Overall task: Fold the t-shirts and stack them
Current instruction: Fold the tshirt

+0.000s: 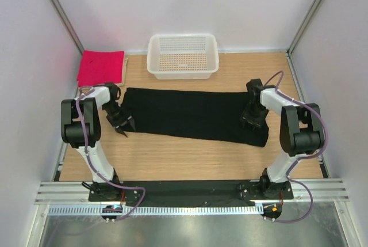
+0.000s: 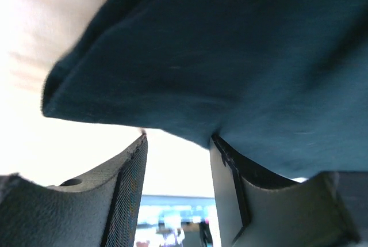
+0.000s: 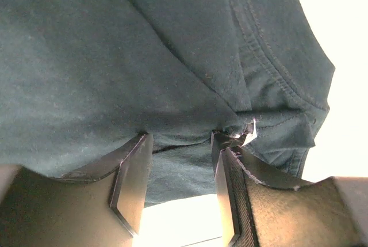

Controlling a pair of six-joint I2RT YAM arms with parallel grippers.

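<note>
The black t-shirt [image 1: 190, 114] lies on the table as a long folded strip running left to right. My left gripper [image 1: 124, 127] sits at the strip's left end. In the left wrist view it [image 2: 178, 140] is open, its tips at the edge of the dark cloth [image 2: 241, 57] with a bit of cloth, bright table and a blurred background in the gap. My right gripper [image 1: 252, 121] rests on the strip's right end. In the right wrist view it [image 3: 181, 137] is open, both tips pressed on the cloth [image 3: 115, 57] near a hem. A folded pink-red t-shirt [image 1: 100, 67] lies at the back left on a beige one [image 1: 123, 73].
A white mesh basket [image 1: 183, 73] stands at the back middle, just beyond the black strip. Grey walls close in the table on the left, right and back. Bare wood shows in front of the strip, between the two arm bases.
</note>
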